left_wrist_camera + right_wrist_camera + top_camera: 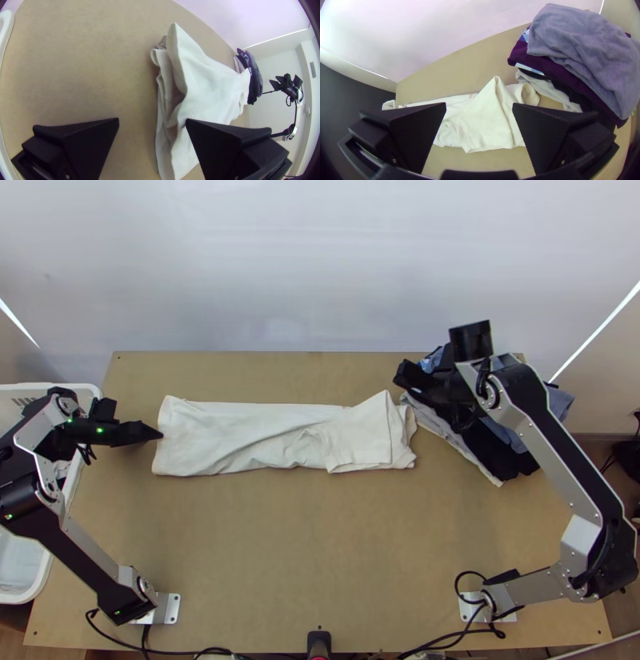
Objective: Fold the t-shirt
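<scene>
Across mid-table, from ten toward one o'clock: white t-shirt (248, 438), folded into a long strip, layered at the right end; pinkish mark (473, 95), too small to read. Ten o'clock: left gripper (134, 422), spread wide, grasping nothing, beside the strip's end. One o'clock: right gripper (436, 393), spread wide, grasping nothing. Two o'clock: clothes pile (580, 40). Nine o'clock: white basket (20, 387). Surface: tan tabletop (304, 556). Twelve o'clock: pale wall (320, 268)

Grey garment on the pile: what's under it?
Under the grey garment stick out edges of purple cloth, blue-and-white patterned cloth, black cloth and, lowest, white cloth. The rest is covered, so I can't count the pieces.
</scene>
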